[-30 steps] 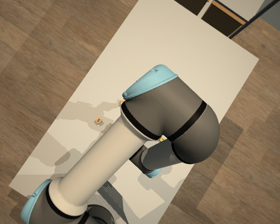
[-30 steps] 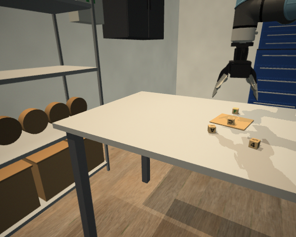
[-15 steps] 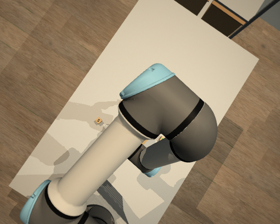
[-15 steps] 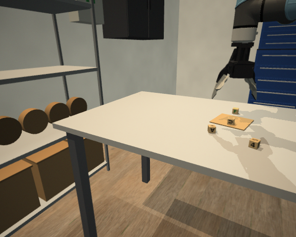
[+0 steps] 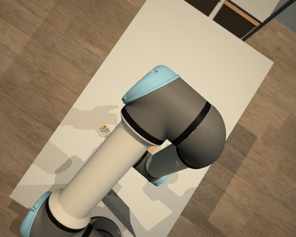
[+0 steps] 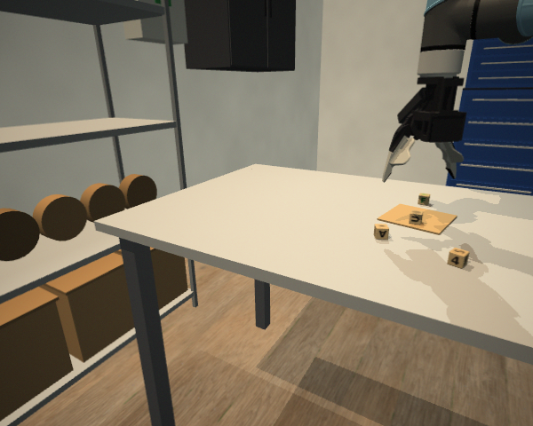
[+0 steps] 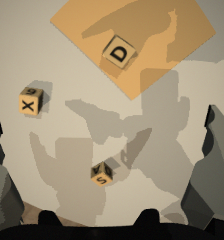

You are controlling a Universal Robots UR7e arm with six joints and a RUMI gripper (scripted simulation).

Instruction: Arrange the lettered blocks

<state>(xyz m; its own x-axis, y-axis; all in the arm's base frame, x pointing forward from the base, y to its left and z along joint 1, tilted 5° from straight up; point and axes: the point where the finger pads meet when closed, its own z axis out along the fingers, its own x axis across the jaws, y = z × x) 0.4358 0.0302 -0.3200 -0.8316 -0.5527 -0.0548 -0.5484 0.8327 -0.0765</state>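
Note:
The orange mat (image 7: 134, 40) lies on the white table, also in the exterior view (image 6: 417, 218). A block with D on top (image 7: 119, 52) (image 6: 416, 217) stands on the mat. A block with X on top (image 7: 30, 100) stands off the mat near its corner (image 6: 381, 232). A block marked S or 5 on top, I cannot tell which (image 7: 101, 173) (image 6: 457, 257) (image 5: 104, 127), stands farther off the mat. A fourth block (image 6: 424, 198) stands just beyond the mat's far edge, its top unreadable. My gripper (image 6: 418, 176) hangs open and empty, high above the table.
In the top view my arm (image 5: 143, 132) hides most of the mat and three blocks. A metal shelf with cylinders (image 6: 59, 215) and boxes (image 6: 97, 303) stands off the table's left end. A blue drawer cabinet (image 6: 505, 114) stands behind the table.

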